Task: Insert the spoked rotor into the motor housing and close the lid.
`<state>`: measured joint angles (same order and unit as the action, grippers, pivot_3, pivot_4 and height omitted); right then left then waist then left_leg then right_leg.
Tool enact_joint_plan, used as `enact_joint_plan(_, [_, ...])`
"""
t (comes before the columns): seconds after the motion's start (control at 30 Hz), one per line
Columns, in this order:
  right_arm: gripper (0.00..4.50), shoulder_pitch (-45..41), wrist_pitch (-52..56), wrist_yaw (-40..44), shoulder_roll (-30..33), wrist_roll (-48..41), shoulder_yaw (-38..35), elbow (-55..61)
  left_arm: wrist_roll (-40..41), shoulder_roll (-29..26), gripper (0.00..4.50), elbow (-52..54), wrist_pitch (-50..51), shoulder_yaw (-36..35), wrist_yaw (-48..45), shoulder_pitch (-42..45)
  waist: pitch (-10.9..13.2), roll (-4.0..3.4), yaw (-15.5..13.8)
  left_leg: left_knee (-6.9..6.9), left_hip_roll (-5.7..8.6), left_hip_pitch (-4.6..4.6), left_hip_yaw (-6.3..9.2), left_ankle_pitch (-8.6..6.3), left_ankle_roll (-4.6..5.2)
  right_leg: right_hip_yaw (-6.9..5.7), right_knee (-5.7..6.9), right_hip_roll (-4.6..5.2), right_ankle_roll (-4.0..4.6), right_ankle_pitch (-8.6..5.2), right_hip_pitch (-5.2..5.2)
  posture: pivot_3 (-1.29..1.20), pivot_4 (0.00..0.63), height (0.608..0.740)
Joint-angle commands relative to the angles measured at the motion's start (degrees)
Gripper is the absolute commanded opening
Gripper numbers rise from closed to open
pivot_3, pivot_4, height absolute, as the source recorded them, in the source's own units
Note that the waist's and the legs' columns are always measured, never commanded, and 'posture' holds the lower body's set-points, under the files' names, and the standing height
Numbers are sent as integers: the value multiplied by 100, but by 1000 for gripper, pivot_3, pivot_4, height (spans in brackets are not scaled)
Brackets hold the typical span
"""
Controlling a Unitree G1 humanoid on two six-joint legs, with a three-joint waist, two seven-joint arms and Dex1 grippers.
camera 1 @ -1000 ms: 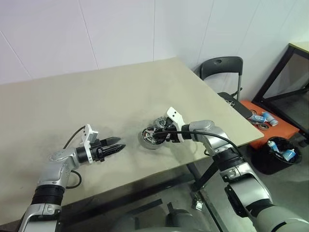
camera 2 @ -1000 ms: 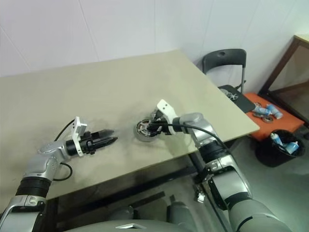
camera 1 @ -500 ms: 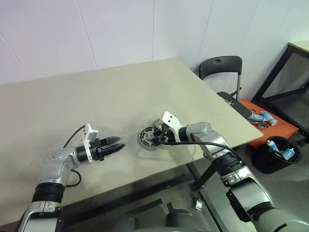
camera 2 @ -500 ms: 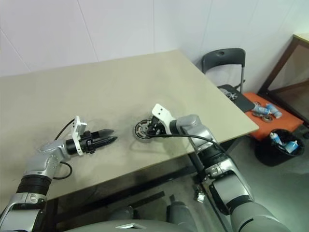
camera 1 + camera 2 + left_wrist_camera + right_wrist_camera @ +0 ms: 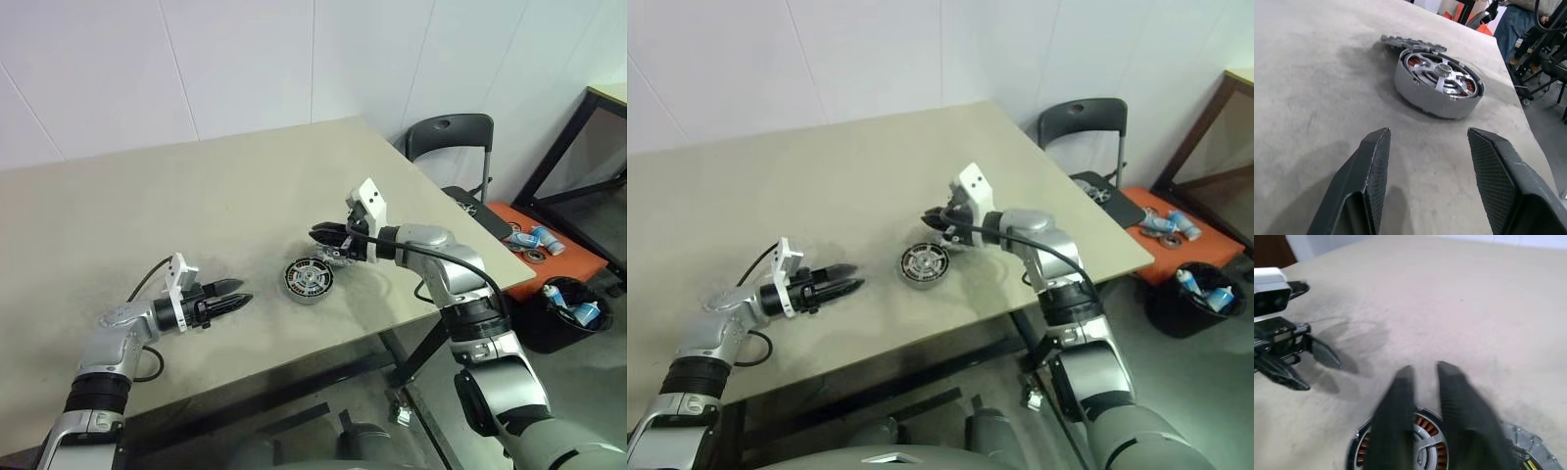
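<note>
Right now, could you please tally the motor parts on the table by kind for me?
motor housing: 1
spoked rotor, sitting inside the housing: 1
lid, a flat notched disc lying beside the housing: 1
Total: 3

Spoked rotor (image 5: 1442, 74) in motor housing (image 5: 1420, 95), on table (image 5: 147, 206).

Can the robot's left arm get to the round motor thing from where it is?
Probably yes. The left gripper is open and points toward the motor housing, with only bare table between. The right gripper hovers above, off to the side.
</note>
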<state>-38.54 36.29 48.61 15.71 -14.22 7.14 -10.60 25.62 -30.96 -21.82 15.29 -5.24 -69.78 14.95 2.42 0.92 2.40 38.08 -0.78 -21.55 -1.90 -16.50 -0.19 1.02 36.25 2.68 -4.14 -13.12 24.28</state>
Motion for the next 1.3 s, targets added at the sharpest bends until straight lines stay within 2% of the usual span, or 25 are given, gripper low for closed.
enact_joint_plan(0.03, [47,254,130,-174,-81,87,342,415,63,-22,2663,226,-31,-73,-18,13,0,0,5,0,0,0,-1,0,0,1,0,1,0,0,0,0,0,740])
enact_joint_plan(0.5, [47,130,0,-620,-456,-28,258,89,278,-99,2663,1371,791,-110,420,-165,0,-1,11,3,0,3,-2,0,0,3,4,-2,0,0,-1,0,0,740])
enact_joint_plan(0.67, [47,296,-599,-695,-396,638,827,-799,357,-100,2663,1713,1051,-119,592,-218,0,1,16,3,0,5,-1,0,0,3,4,-4,0,0,-4,0,0,740])
enact_joint_plan(0.8, [47,403,-688,-680,-499,730,940,-1067,451,-111,2663,1987,1284,-126,766,-217,-5,4,17,2,2,8,-4,0,0,6,3,-4,0,0,-6,0,0,740])
enact_joint_plan(0.97, [47,288,-581,-723,-564,626,714,-1051,538,-130,2663,2231,1521,-134,924,-204,-5,4,19,5,-2,24,-2,0,0,5,5,-8,2,-1,-23,0,0,740])
enact_joint_plan(1.13, [47,-9,-145,-697,-787,-210,-151,-763,628,-137,2663,2400,1700,-109,1050,-137,-3,1,15,6,-2,19,-1,0,0,5,5,-9,2,-1,-20,0,0,740])
enact_joint_plan(1.3, [47,74,-283,-660,-693,3,54,-796,748,-127,2663,2704,1985,-97,1244,-66,-3,1,10,4,-1,12,-1,0,0,5,0,-7,0,0,-15,0,0,740])
